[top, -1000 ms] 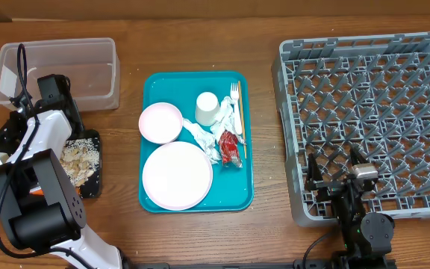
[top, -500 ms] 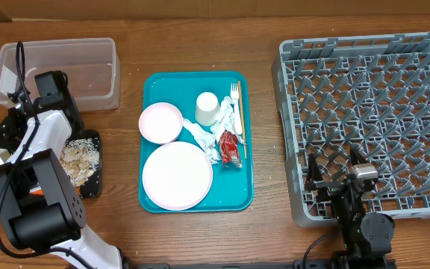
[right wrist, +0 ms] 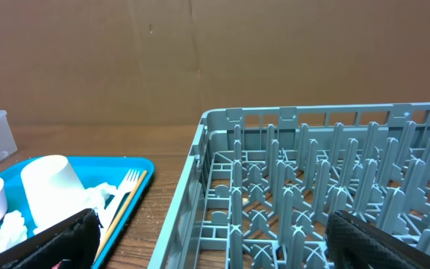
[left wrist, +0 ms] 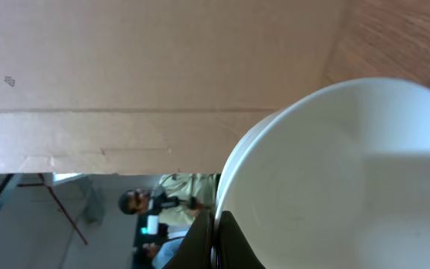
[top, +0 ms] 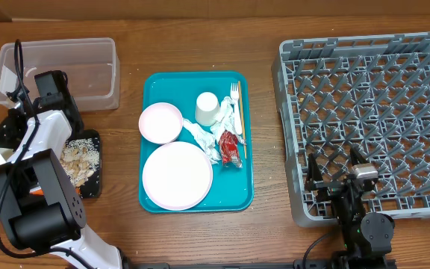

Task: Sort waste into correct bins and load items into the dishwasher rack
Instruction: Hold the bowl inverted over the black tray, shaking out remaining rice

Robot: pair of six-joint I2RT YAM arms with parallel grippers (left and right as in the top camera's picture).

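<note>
My left claw [left wrist: 216, 233] is closed on the rim of a white bowl [left wrist: 334, 179], which is tipped so its round face meets my camera. The black tray [top: 94, 179] of scraps [top: 77, 158] lies just beside it. My right claw [right wrist: 211, 224] gapes wide and empty, with the rack [right wrist: 297, 172] directly ahead.

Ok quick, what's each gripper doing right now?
Left gripper: closed on the rim of a white bowl.
Right gripper: open, holding nothing.
</note>
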